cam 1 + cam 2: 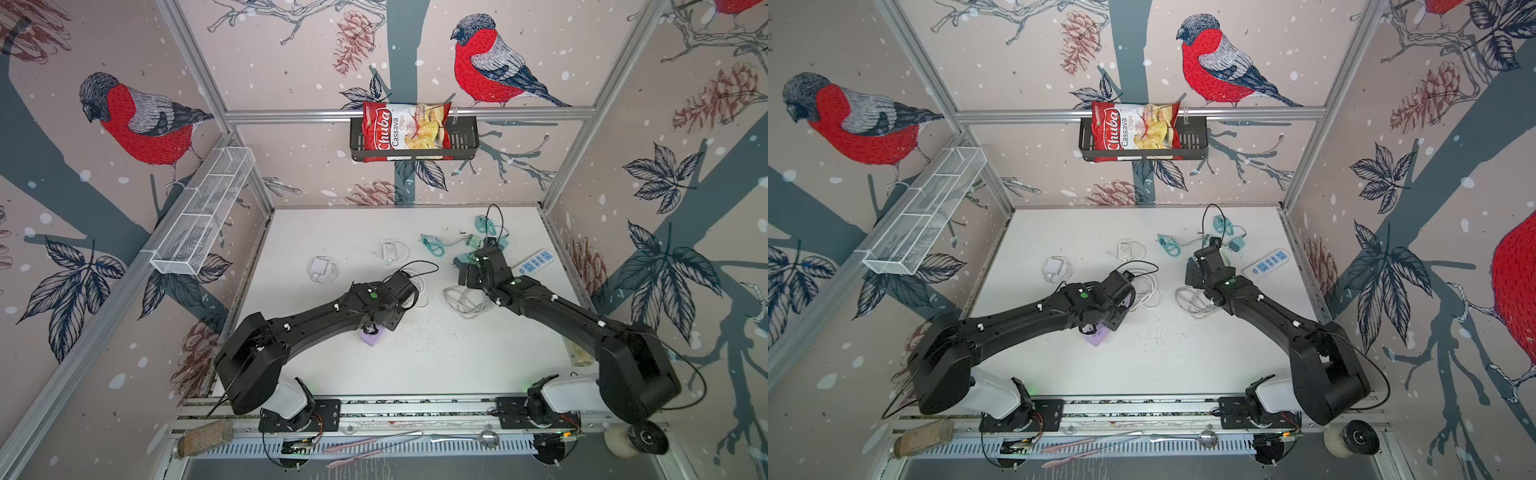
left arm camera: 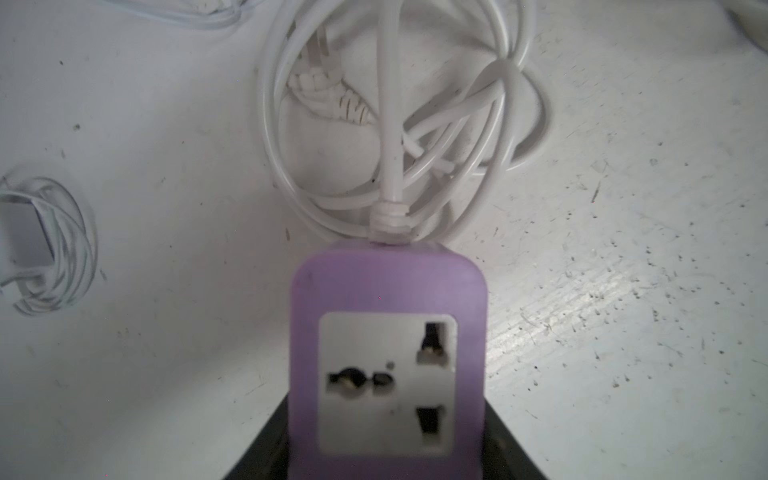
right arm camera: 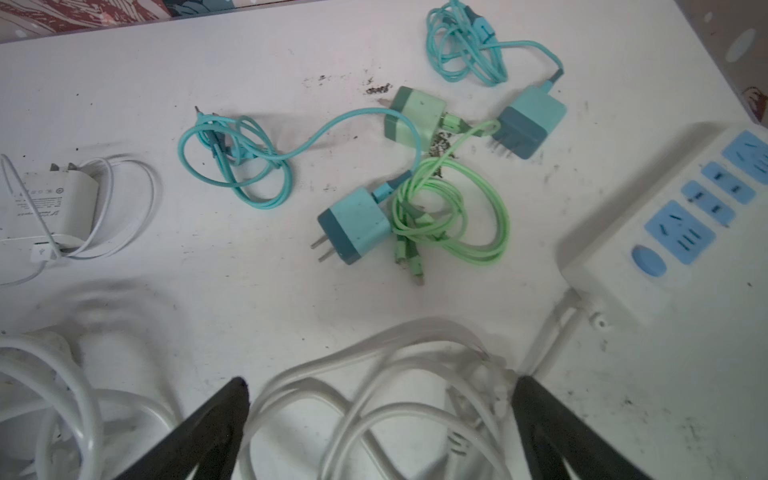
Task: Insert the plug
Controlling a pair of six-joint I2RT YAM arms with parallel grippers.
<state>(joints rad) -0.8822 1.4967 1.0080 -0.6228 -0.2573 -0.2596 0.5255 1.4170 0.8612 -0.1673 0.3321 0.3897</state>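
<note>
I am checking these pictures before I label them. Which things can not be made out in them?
- purple socket: in both top views, mostly hidden under the left arm.
- power strip: cut off by the picture edge in the right wrist view.
- white charger: print too small to read, right wrist view.

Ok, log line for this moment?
left fingers shut on purple socket | right fingers open over white cable | socket slots empty

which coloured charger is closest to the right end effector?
The blue charger beside the green cable; the green charger and second blue charger lie farther off.
</note>
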